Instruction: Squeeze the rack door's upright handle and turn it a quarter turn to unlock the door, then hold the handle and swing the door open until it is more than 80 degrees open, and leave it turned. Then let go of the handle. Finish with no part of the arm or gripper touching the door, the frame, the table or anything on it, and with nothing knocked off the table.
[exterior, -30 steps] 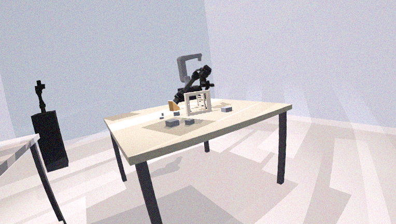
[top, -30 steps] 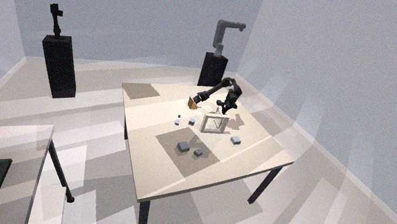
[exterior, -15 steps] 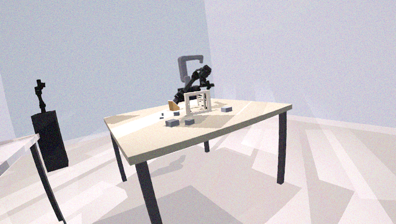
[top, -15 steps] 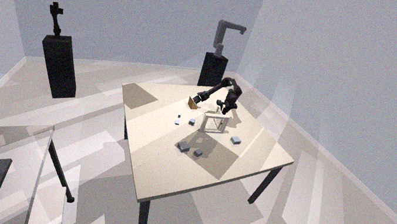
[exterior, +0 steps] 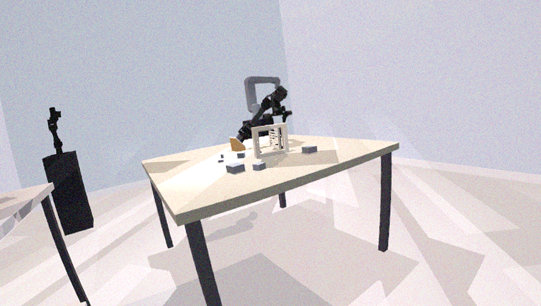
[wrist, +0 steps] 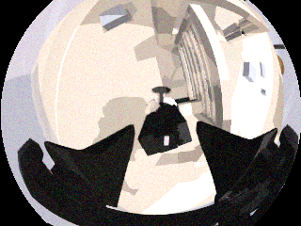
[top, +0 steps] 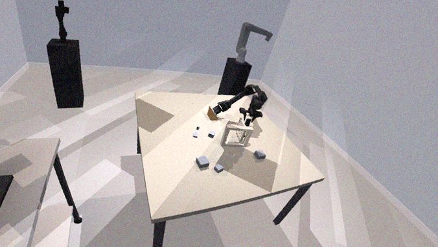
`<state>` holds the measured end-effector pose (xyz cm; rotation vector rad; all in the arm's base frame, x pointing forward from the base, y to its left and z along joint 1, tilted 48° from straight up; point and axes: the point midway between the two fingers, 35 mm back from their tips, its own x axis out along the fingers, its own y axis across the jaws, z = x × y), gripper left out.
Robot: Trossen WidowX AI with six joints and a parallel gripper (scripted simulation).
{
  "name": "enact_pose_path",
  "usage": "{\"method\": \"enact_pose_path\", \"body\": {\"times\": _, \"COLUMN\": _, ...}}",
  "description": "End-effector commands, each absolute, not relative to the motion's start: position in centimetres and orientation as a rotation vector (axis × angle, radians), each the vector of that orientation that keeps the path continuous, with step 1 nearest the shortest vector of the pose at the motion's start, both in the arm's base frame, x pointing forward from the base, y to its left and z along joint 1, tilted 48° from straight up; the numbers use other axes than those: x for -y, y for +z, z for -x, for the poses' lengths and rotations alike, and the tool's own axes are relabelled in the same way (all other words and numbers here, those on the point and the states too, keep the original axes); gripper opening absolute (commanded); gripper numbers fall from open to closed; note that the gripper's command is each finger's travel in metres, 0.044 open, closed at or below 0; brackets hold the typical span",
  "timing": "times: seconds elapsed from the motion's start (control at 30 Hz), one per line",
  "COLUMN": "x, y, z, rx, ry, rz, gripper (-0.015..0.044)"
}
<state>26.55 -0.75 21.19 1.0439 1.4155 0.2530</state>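
- Basically, gripper (wrist: 166, 127) (top: 249, 117) (exterior: 280, 115) is open: the fingers stand apart on both sides of the handle, with light gaps showing either side in wrist.
- Handle (wrist: 165, 130), black and blocky, sits between the fingers, not clamped. Small pale patch on it, too small to tell if it's a label.
- Dark stem with a flat cap (wrist: 161, 89) just past the handle in wrist.
- Door (wrist: 212, 44) (top: 241, 125) (exterior: 273, 138) is slatted, swung out of the frame on the arm's side. Exact angle: can't tell.
- Frame (top: 225, 133) (exterior: 256, 142) is pale, upright on the table (top: 180, 190) (exterior: 209, 197). It covers part of the door and handle in exterior.
- Arm (top: 231, 101) (exterior: 258, 115) rises from its base end, bends over high, then drops with the gripper pointing down behind the frame. Black on black, so joints are hard to separate.
- Orange-brown wedge (top: 212, 113) (exterior: 236, 144) near the arm's lower end, which it partly hides.
- Blue-grey blocks (top: 202, 161) (exterior: 235, 168) lie scattered around the frame; the smallest are barely readable.
- Far back: grey arm (top: 243, 38) (exterior: 250, 94) on a black pedestal, its lower part blocked by the table; another black arm (top: 61, 18) (exterior: 54, 126) stands on its own pedestal, well apart.
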Motion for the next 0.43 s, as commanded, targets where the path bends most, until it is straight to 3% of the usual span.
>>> {"method": "enact_pose_path", "body": {"times": 0.0, "x": 1.1, "y": 21.6, "z": -26.4, "rx": -1.398, "ry": 0.236, "rz": -1.046, "gripper": 0.0299}}
{"method": "enact_pose_path", "body": {"times": 0.4, "x": 2.5, "y": 23.0, "z": -25.8, "rx": -1.322, "ry": 0.187, "rz": -1.051, "gripper": 0.0299}}
